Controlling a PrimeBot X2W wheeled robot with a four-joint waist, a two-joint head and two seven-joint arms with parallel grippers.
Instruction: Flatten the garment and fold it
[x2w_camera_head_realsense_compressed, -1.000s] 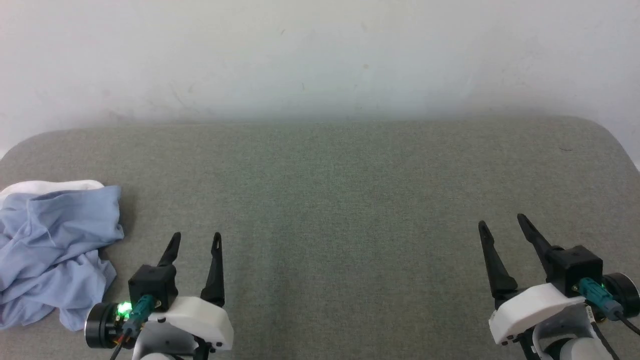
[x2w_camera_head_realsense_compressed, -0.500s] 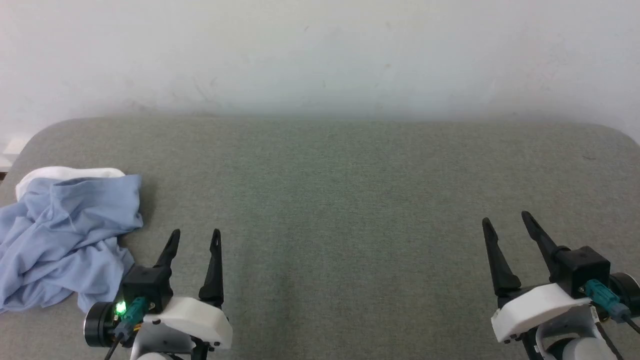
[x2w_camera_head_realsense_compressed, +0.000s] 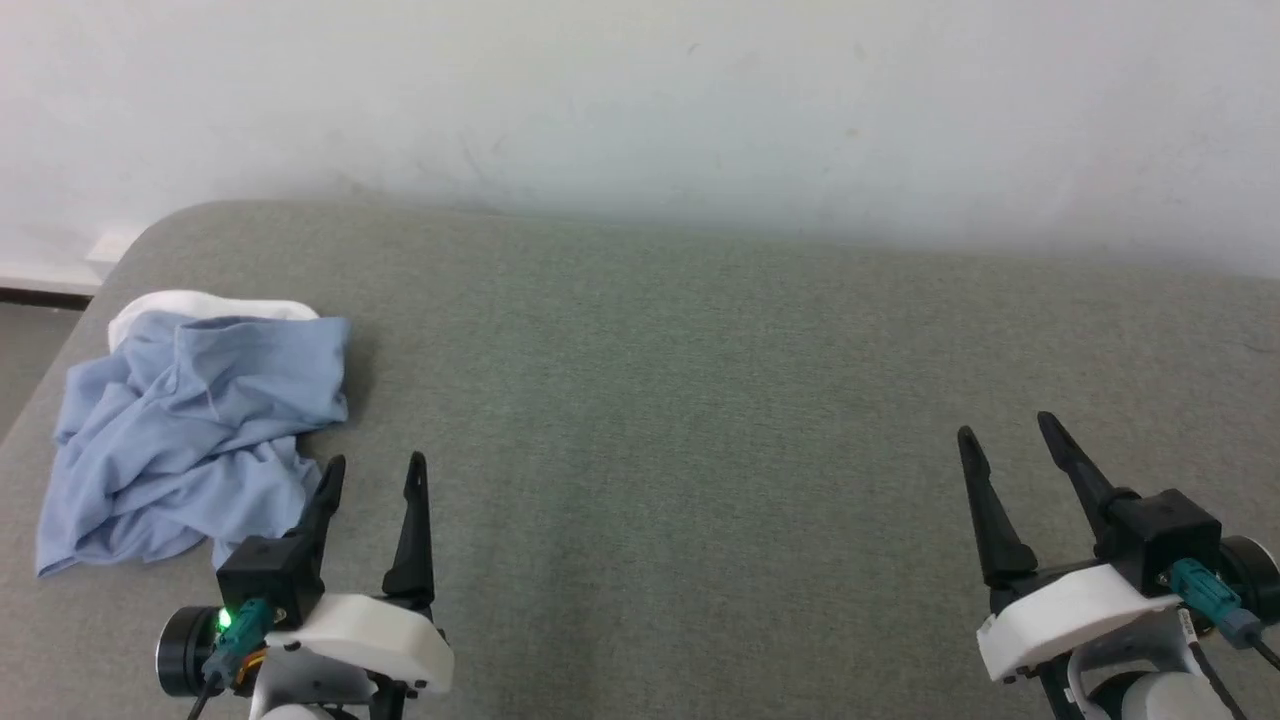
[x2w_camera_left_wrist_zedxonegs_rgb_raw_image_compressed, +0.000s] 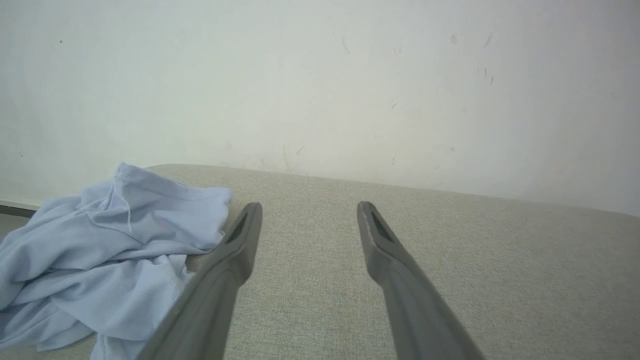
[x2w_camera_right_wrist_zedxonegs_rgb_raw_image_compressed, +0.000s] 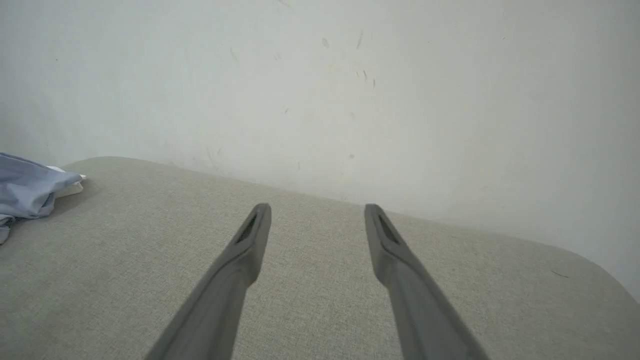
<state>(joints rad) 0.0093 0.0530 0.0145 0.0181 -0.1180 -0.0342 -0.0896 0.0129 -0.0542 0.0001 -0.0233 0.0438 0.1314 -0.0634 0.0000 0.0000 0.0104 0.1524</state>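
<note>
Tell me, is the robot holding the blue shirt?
No, nothing is held. The left gripper and right gripper are both open; the shirt lies crumpled near the left one.

No text, label or number can be read anywhere.

Head camera looks down on the grey pad (x2w_camera_head_realsense_compressed: 700, 400); wrist cameras skim it toward the wall (x2w_camera_left_wrist_zedxonegs_rgb_raw_image_compressed: 320, 75).

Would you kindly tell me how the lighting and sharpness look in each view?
Head view: soft, even light; the garment throws a faint shadow to its right. Left wrist view: the fingers look washed-out grey and soft, the garment's creases clear. Right wrist view: fingers likewise soft; wall scuffs sharp.
</note>
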